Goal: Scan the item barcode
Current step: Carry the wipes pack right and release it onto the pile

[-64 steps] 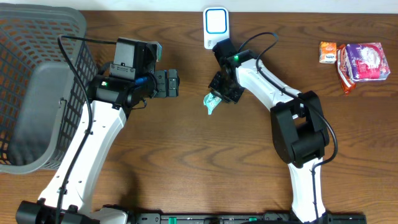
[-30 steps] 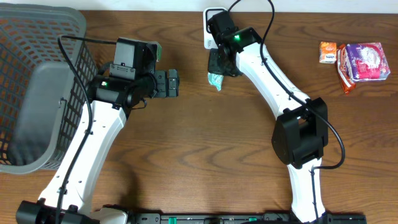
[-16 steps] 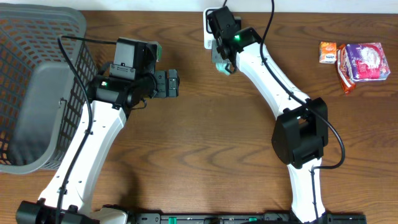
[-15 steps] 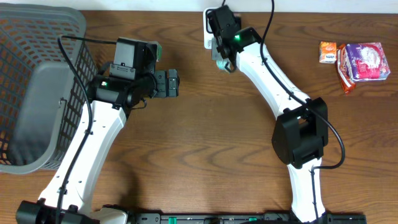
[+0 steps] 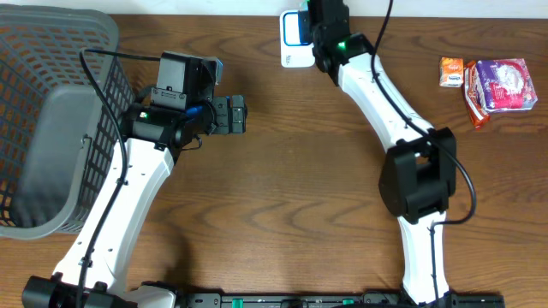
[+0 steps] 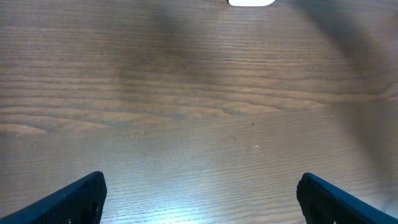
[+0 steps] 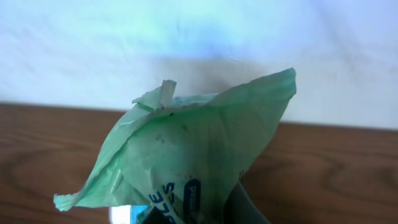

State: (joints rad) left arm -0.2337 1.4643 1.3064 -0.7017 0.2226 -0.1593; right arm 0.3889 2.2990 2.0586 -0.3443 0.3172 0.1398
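The item is a crumpled green plastic packet with blue print. My right gripper is shut on its lower part, and it fills the right wrist view in front of a white wall. From overhead, my right gripper is at the table's far edge, partly covering the white scanner with its blue face; the arm hides the packet there. No barcode shows. My left gripper hangs open to the scanner's left, over bare wood. Its fingers stand wide apart with nothing between them.
A grey mesh basket takes up the left side of the table. A small orange packet and a purple-and-red packet lie at the far right. The scanner's white edge shows at the top of the left wrist view.
My right arm has carried the green packet from the table's middle back to the scanner at the far edge. The left arm has not moved.
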